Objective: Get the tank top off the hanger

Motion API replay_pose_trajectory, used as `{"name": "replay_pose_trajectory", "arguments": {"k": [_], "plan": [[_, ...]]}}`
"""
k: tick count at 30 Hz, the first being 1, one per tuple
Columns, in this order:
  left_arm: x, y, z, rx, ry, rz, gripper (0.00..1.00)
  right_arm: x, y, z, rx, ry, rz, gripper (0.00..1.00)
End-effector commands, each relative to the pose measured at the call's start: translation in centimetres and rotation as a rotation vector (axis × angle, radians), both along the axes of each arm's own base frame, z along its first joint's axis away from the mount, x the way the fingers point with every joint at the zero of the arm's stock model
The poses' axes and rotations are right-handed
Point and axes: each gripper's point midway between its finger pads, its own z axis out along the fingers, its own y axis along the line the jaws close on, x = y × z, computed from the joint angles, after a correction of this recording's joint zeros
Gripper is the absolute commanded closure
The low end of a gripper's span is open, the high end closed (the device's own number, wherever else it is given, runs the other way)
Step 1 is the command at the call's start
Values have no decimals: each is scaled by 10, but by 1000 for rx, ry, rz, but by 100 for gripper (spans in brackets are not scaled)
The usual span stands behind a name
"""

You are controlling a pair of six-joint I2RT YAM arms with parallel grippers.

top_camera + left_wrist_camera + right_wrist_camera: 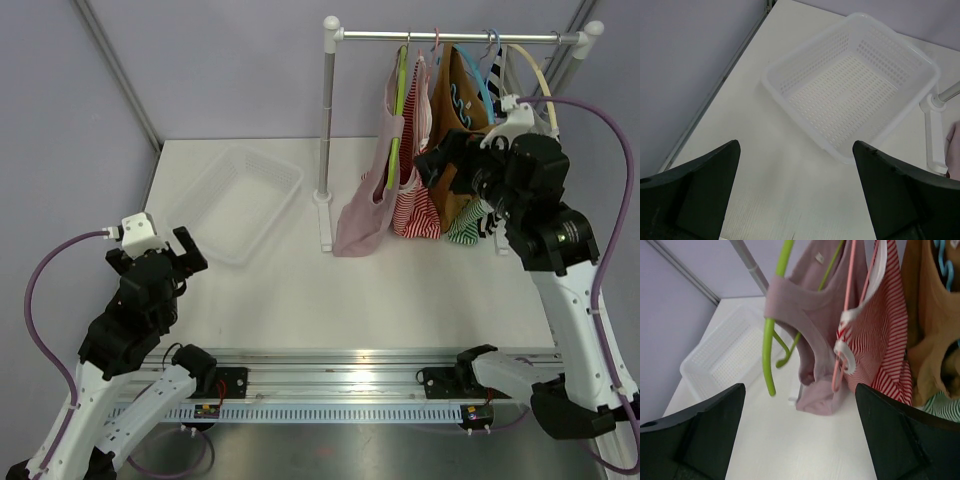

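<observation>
My left gripper (pixel 795 146) is spread wide and holds nothing, above the table near the perforated white plastic basket (pixel 810 55). My right gripper (pixel 800 387) is just as wide and empty, facing the soft mauve tank top (pixel 812 305). It hangs on a curved green hanger (pixel 768 355) beside a red-striped top (pixel 885 340).

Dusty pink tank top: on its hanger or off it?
On. In the right wrist view the dusty pink tank top hangs with its strap looped over the lime green plastic hanger.
</observation>
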Motion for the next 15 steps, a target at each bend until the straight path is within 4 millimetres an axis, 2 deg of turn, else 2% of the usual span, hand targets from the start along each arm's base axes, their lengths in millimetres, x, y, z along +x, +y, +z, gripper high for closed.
{"name": "replay_pose_trajectory", "arguments": {"k": [1, 2, 3, 4, 6, 9, 13, 15], "plan": [[5, -5, 10, -43, -58, -8, 1, 22, 16, 38, 28, -62, 40, 0], [6, -6, 10, -43, -57, -13, 1, 27, 16, 42, 24, -64, 35, 1], [6, -6, 10, -43, -57, -15, 1, 29, 16, 60, 33, -98, 29, 4], [6, -7, 10, -43, -55, -21, 1, 44, 19, 54, 21, -76, 22, 7], [7, -8, 10, -44, -53, -24, 1, 62, 25, 63, 17, -74, 21, 14], [8, -10, 9, -43, -49, -31, 1, 84, 33, 65, 5, -47, 26, 23], [9, -13, 8, -44, -47, -48, 1, 109, 35, 60, -27, -9, -9, 28], [9, -14, 8, -42, -45, -53, 1, 121, 40, 64, -55, -19, -11, 28]]}}
